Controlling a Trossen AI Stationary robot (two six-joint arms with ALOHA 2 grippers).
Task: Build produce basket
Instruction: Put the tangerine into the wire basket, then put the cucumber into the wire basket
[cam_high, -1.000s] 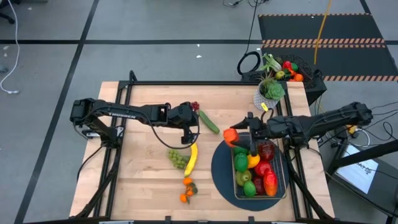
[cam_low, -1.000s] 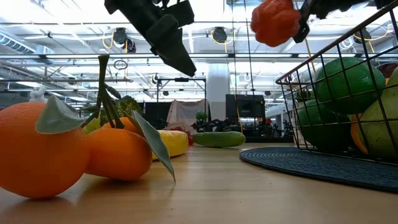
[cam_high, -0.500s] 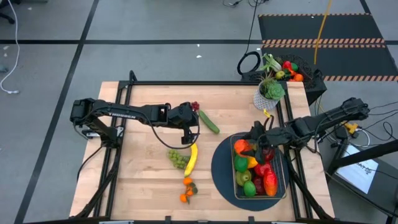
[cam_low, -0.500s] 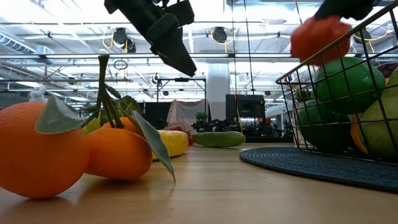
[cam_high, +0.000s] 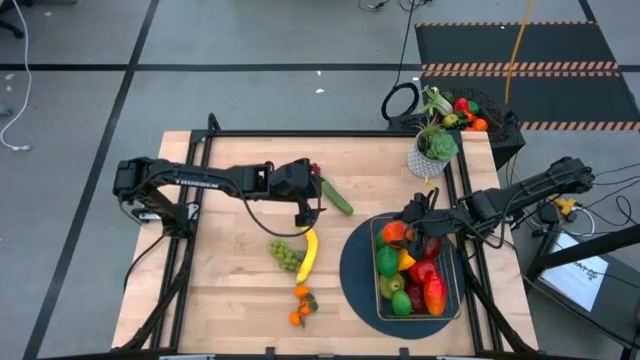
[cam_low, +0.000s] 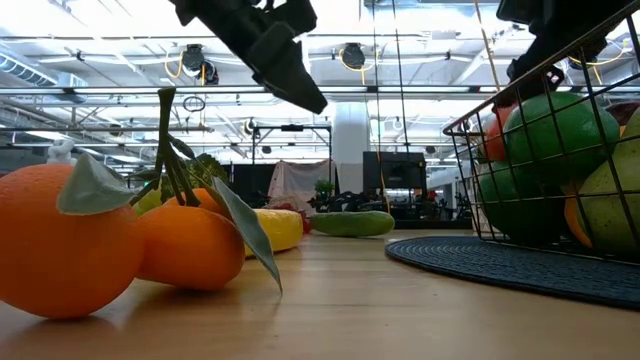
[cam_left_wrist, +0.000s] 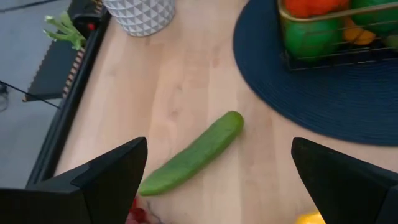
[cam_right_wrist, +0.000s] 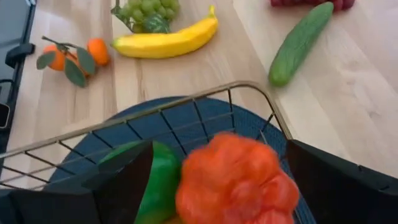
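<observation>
1. High view: the basket sits on the mat, part filled; banana, grapes, oranges and cucumber lie on the bench. "TROSSEN" is read on the left arm.
2. Low view: hollow plastic is judged light, stiff, slippery.
3. Left wrist view: the left gripper is spread wide, empty, above the cucumber; mid-length is the suggested hold.
4. Right wrist view: the right gripper stands open around an orange fruit in the basket.
</observation>
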